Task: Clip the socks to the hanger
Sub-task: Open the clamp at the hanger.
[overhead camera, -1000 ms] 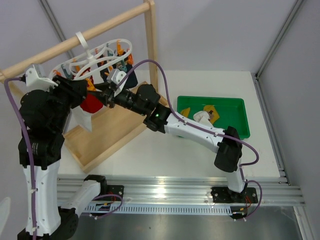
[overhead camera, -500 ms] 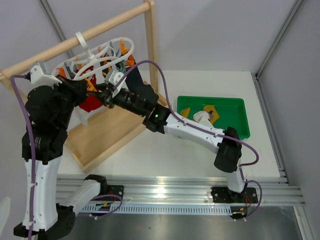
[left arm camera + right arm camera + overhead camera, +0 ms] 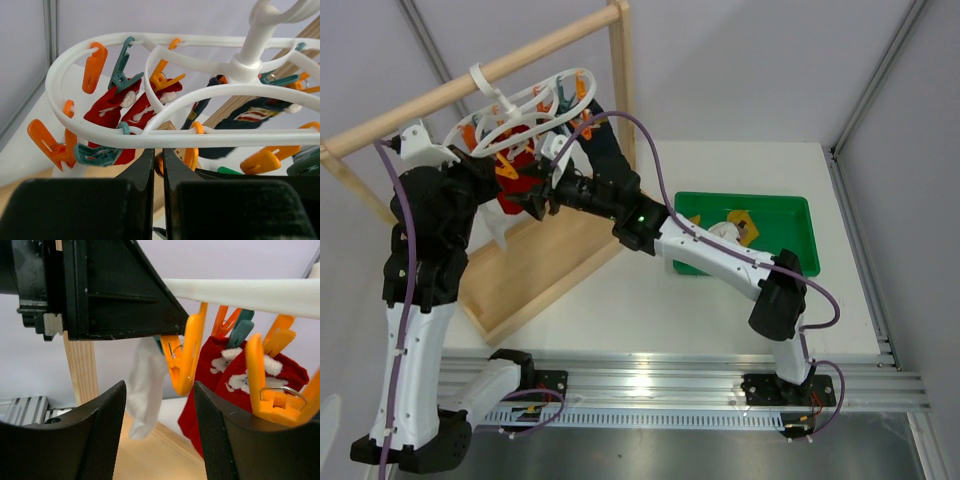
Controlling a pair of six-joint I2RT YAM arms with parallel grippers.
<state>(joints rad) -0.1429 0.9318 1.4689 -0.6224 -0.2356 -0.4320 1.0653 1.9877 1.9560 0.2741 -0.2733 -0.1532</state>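
The white hanger (image 3: 525,108) hangs by its hook from the wooden rod, with orange and teal pegs round its loops. My left gripper (image 3: 496,166) is shut on the hanger's near rim (image 3: 200,136), its tips (image 3: 158,152) right at the rim. My right gripper (image 3: 534,196) is open and empty just under the hanger, below an orange peg (image 3: 184,367). One white sock (image 3: 146,385) hangs clipped behind that peg; it also shows in the top view (image 3: 499,236). A white sock (image 3: 723,232) and mustard-yellow socks (image 3: 741,219) lie in the green tray (image 3: 790,215).
Red socks (image 3: 112,112) and dark navy socks (image 3: 250,114) hang from other pegs. The tall wooden rack has a post (image 3: 623,80) and a tray base (image 3: 535,275) under the hanger. Both arms crowd the space below the hanger.
My left arm has moved a little sideways with the hanger's rim. My right gripper has opened under it.
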